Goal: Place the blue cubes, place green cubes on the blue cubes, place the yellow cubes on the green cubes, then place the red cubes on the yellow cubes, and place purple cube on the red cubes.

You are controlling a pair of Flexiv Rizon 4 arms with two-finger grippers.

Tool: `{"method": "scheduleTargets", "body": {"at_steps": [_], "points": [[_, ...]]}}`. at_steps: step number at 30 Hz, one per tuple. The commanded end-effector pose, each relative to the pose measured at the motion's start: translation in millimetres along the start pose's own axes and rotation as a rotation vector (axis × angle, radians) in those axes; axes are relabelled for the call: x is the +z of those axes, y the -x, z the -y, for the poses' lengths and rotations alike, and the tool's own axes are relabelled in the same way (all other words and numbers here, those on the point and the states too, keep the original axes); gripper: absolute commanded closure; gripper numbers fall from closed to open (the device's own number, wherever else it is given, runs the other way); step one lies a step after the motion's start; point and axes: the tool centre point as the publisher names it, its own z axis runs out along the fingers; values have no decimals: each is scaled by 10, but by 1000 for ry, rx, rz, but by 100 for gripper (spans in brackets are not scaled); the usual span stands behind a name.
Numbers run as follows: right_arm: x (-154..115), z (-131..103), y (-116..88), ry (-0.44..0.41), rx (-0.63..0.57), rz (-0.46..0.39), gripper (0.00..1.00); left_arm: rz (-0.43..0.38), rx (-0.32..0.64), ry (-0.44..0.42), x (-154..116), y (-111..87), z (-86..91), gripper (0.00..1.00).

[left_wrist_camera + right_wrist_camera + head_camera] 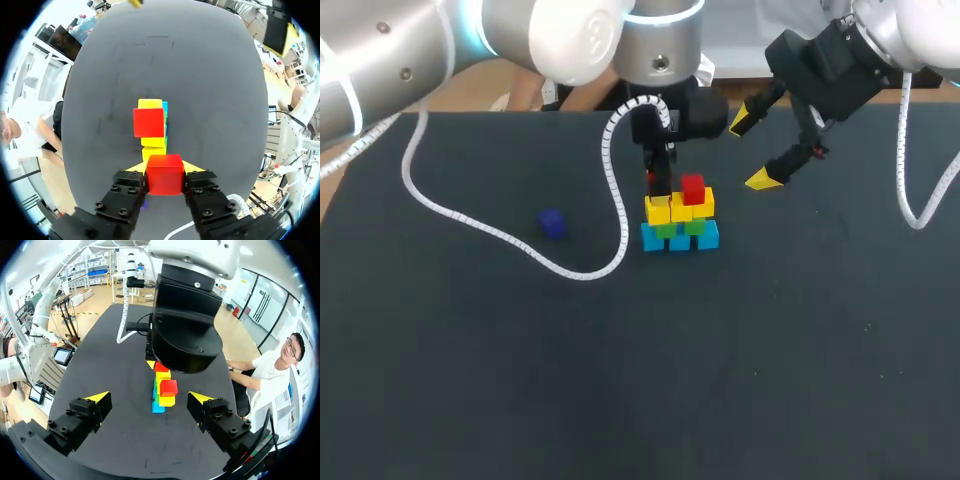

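A small red plastic cube [164,176] is clamped by the left gripper [165,168] over the yellow tier of the coloured cube stack [680,224], left of the seated red cube [693,187], presumably to fill that gap; the right gripper [752,150] is held spread and empty, clear to the right; the small purple cube [552,223] is kept well left, for last.

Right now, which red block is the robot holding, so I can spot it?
Find the block tower on the dark table. Over its left end is the left end effector, shut on a red block. The other red block sits free on the tower; this one is pinched.
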Motion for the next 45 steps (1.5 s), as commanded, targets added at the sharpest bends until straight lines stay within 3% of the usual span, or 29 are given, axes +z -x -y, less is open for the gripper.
{"method": "scheduleTargets", "body": {"at_steps": [1,45], "points": [[-1,0,0,0,0,0,0,-11,4,-21,27,72,-104,100],[-1,0,0,0,0,0,0,13,1,-52,132,133,-48,100]]}}
